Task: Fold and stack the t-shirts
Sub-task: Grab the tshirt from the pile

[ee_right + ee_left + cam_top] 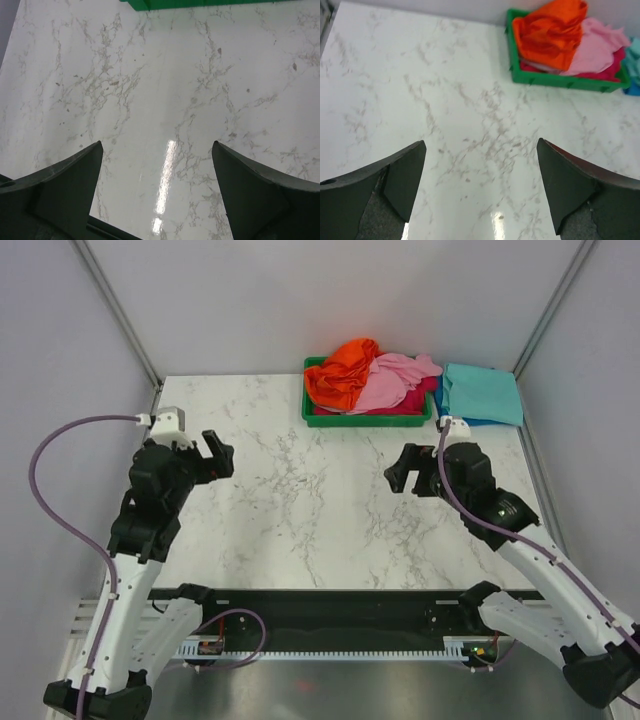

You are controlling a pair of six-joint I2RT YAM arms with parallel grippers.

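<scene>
The left arm [140,540], a white-and-black jointed limb, rises from its base at the near left corner and bends inward, with its black wrist turned toward the centre. Its black two-fingered left pincer [218,452] points right and slightly away, jaws spread wide with nothing between them. The right arm [530,550], of the same white-and-black build, mirrors it from the near right corner. Its black two-fingered right pincer [403,472] faces left, likewise spread and empty. In both wrist views the dark grey wedge-shaped fingers [400,175] [250,185] stand far apart at the lower corners.
</scene>
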